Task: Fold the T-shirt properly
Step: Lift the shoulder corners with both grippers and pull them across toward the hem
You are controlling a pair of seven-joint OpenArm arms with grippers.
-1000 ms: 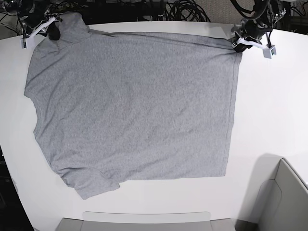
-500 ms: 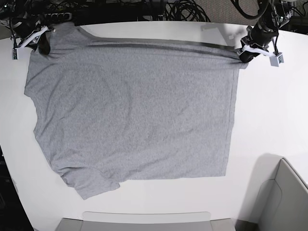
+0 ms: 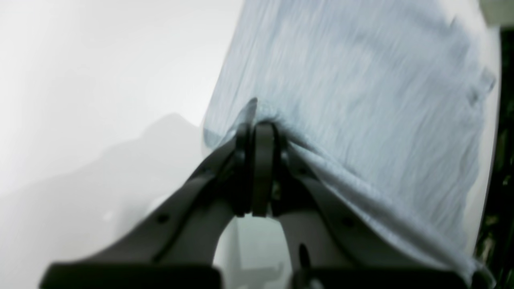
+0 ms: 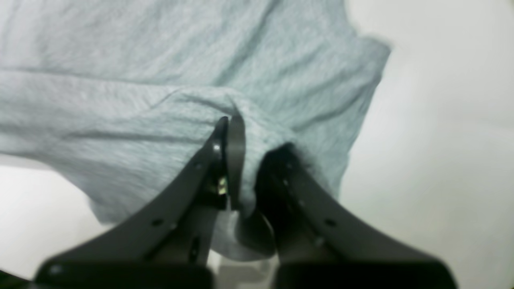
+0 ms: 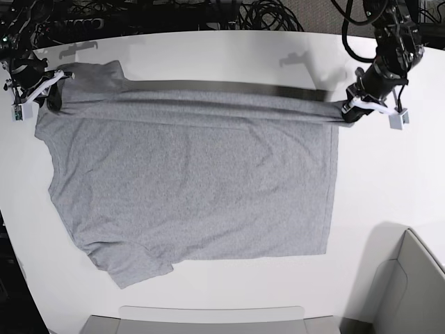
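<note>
Holding, upper right of my base view: left gripper (image 5: 351, 113), pinching T-shirt (image 5: 201, 174), spread mid-frame. Right gripper (image 5: 54, 103), upper left: only its wrist view details bunched cloth between fingers.

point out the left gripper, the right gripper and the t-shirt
left gripper (image 5: 349, 115): base view, between its fingertips
right gripper (image 5: 53, 103): base view, between its fingertips
t-shirt (image 5: 201, 188): base view, middle of its flat body
</note>
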